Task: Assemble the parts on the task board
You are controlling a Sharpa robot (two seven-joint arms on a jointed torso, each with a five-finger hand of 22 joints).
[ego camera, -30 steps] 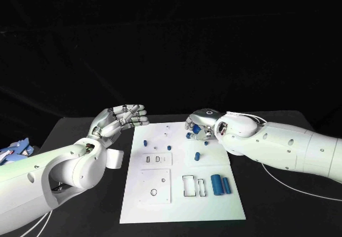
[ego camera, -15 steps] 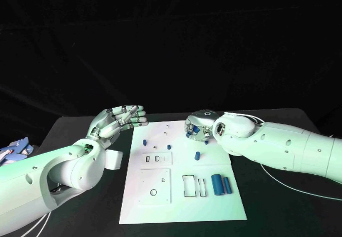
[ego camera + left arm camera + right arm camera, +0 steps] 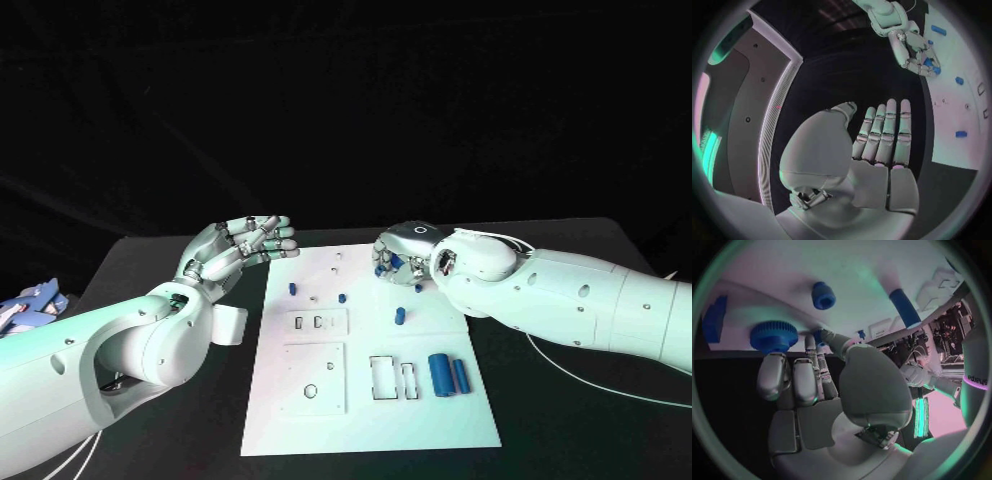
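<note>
The white task board lies in the middle of the table. My right hand hovers low over its far right part, fingers curled down. In the right wrist view the thumb and a finger pinch a small blue part, right beside a blue gear that stands on the board. A blue peg and a blue cylinder lie further out. My left hand is raised beside the board's far left edge, fingers straight and apart, holding nothing; the left wrist view shows the palm bare.
On the board lie small blue pegs, a blue piece, two blue cylinders and a black frame. A blue-and-white bundle lies at the table's left edge.
My right hand has shifted slightly to the left over the far part of the board. The left hand has barely moved.
</note>
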